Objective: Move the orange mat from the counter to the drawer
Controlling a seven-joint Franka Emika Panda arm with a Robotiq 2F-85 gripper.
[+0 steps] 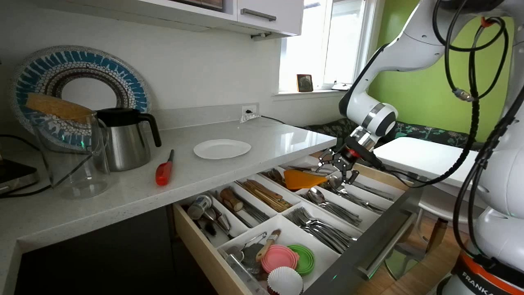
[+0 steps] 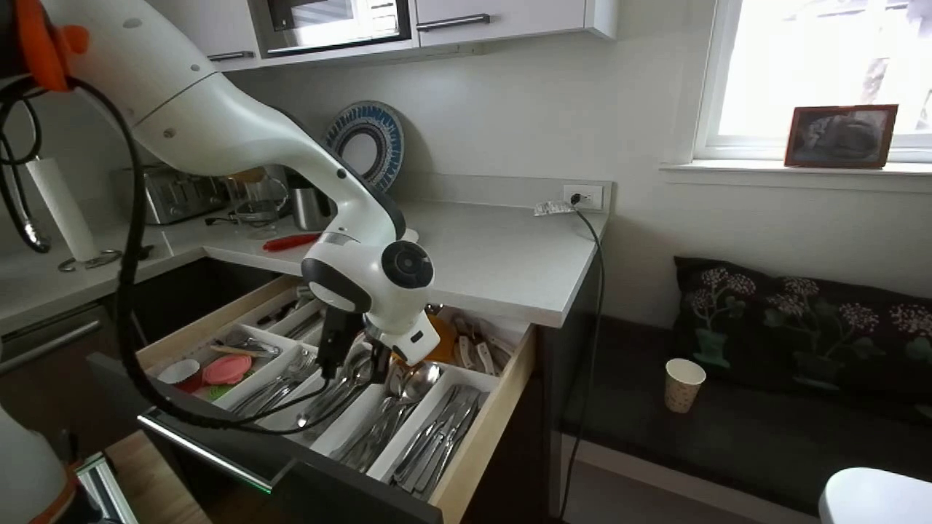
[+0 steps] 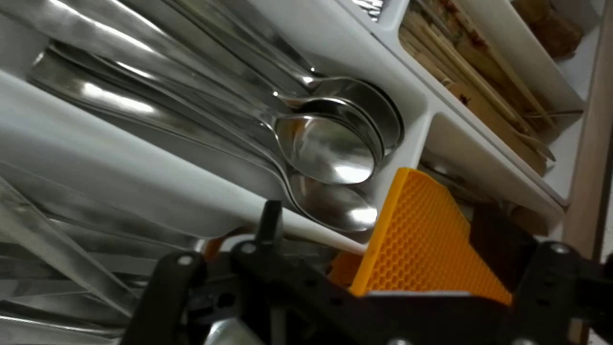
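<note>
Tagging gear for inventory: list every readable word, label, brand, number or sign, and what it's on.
"FRANK", the rest cut off by the picture edge: robot's base.
Crinkled tag or wrapper by the outlet: marks too small to read.
Paper cup: specks too small to tell whether they're lettering.
Nothing else legible.

Smooth, rounded white robot arm (image 1: 411, 49).
Looped black cables (image 1: 475, 112); black, jointed end effector (image 3: 378, 218) with round silver screws (image 3: 185, 259); orange-striped black base (image 1: 477, 283) lettered "FRANK".
</note>
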